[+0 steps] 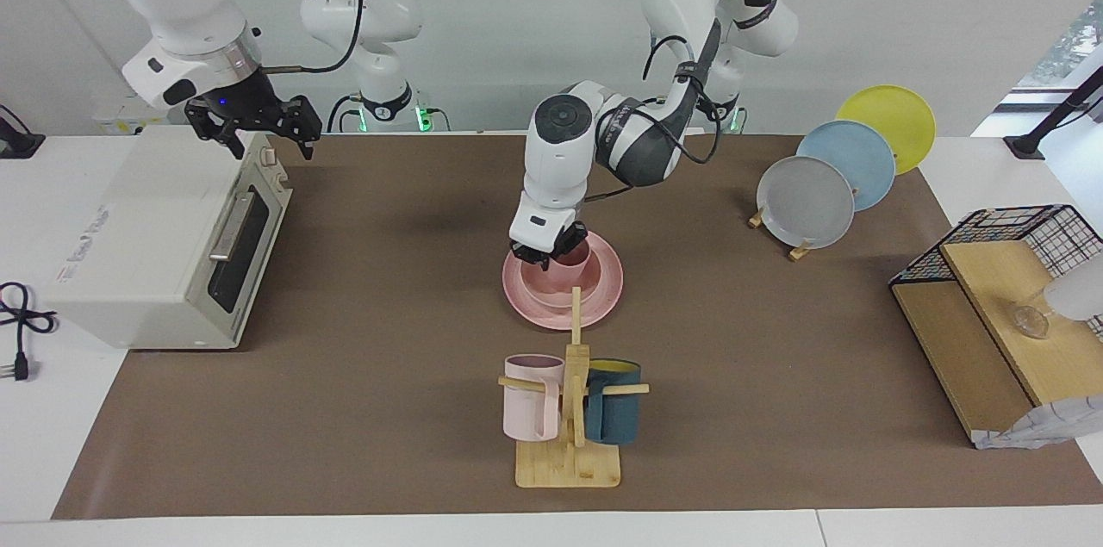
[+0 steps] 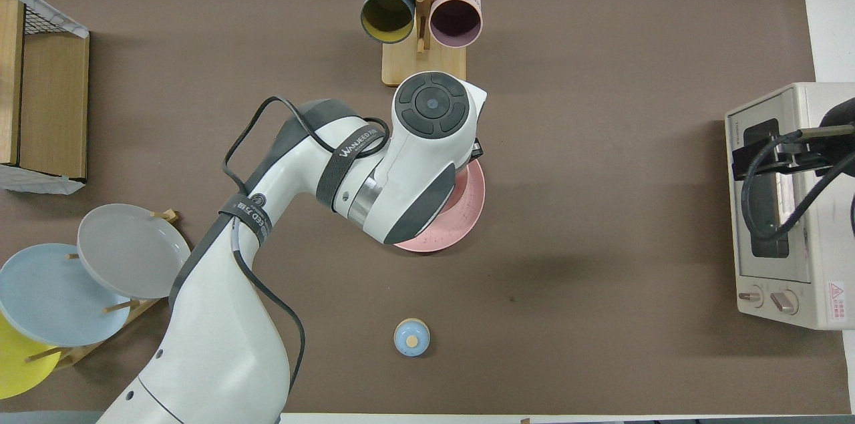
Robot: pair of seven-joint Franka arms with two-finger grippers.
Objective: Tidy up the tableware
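**Bystanders on the brown mat**

Toaster oven point(image 1: 164, 245) at the right arm's end, door shut. Wooden mug tree point(image 1: 570, 409) farthest from the robots, hung with a pale pink mug point(image 1: 531, 396) and a dark teal mug point(image 1: 613, 402). Plate rack at the left arm's end, holding grey plate point(image 1: 805, 202), blue plate point(image 1: 849, 163), yellow plate point(image 1: 891, 125). Wire-and-wood shelf point(image 1: 991, 314) beside it. Small blue knob point(image 2: 411, 336) nearest the robots.

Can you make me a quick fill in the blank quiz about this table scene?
1. The left claw is at the pink cup, which sits in the pink ____.
2. That stack rests on a pink ____.
3. The right claw hangs over the ____.
4. The mug tree holds ____ mugs.

Missing words: bowl; plate; toaster oven; two
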